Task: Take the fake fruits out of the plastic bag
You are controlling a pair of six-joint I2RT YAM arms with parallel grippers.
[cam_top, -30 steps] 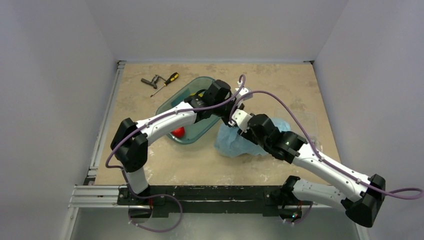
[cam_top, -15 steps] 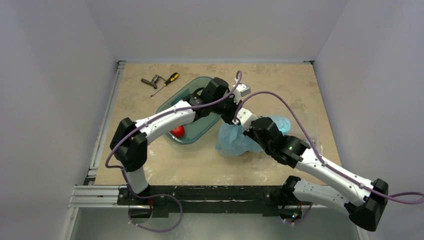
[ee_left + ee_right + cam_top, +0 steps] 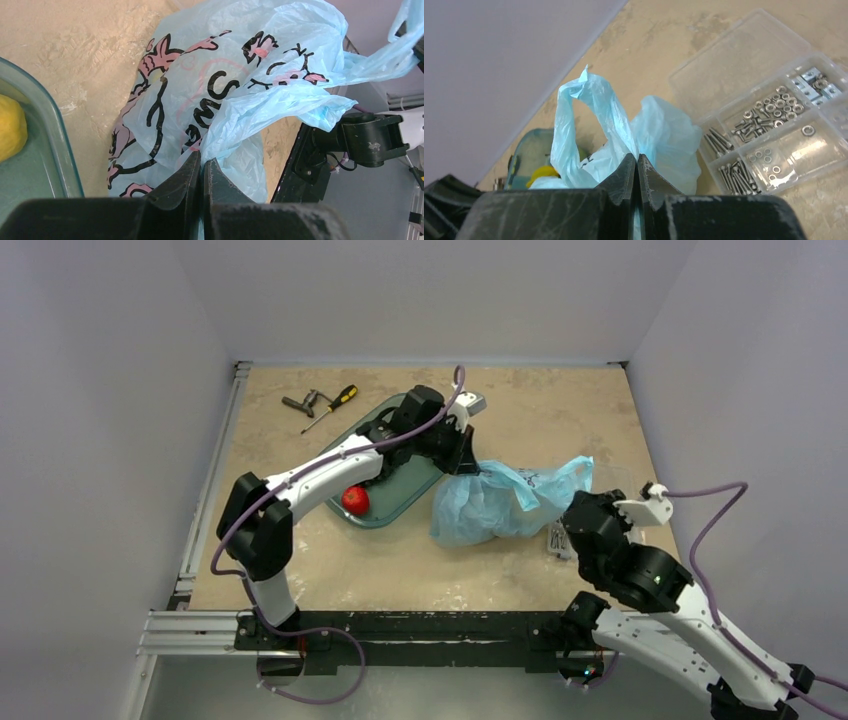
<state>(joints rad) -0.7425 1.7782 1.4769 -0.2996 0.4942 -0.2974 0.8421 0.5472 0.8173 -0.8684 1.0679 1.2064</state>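
Left wrist: I see left gripper point(image 3: 201, 161) clamped on the plastic bag point(image 3: 225, 85) beside the tray point(image 3: 62, 145); right gripper point(image 3: 637, 162) likewise

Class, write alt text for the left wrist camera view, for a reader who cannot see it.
The left pincer, jaws shut, pinches a fold of a crinkly light-blue plastic bag printed with pink-and-black cartoons, lying on a beige table. A teal tray holding a yellow fruit shows at the left edge.

Left arm point(image 3: 330, 465) extended, right arm point(image 3: 655, 585) folded near base, both jaws clamped
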